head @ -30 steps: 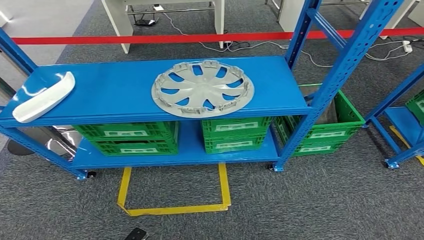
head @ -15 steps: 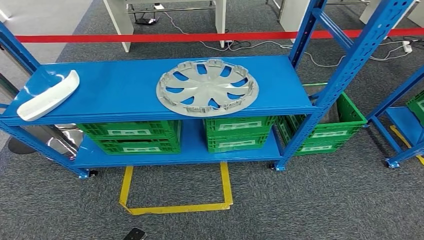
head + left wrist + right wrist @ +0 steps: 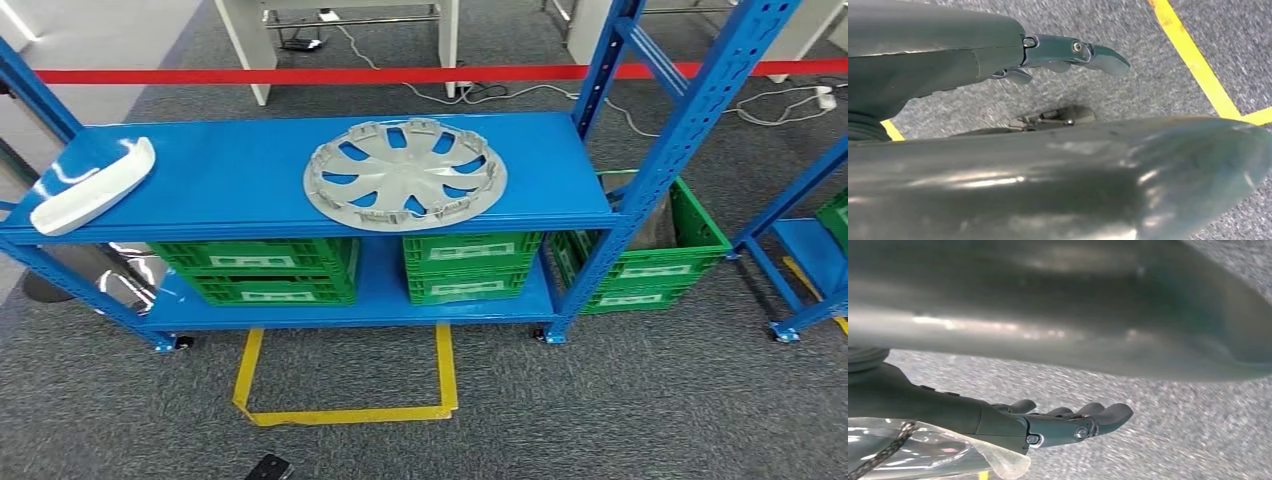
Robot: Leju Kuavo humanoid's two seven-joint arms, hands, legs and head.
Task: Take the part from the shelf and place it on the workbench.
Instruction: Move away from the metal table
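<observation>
While both arms hang low over the grey carpet (image 3: 620,400), the silver wheel cover (image 3: 405,176) lies flat on the top board of the blue shelf (image 3: 230,175), well away from either hand and touched by neither. The left hand (image 3: 1048,52) holds nothing, its dark fingers (image 3: 1105,57) stretched out and apart from the thick thumb, with yellow floor tape (image 3: 1198,65) just beyond the fingertips. The right hand (image 3: 1058,425) is bare too, fingers extended side by side above the carpet, thumb well apart. A white curved part (image 3: 92,186) rests at the shelf's far end from the wheel cover, green crates (image 3: 470,265) sit on the lower board beneath it, and a red tape barrier (image 3: 300,75) runs behind.
</observation>
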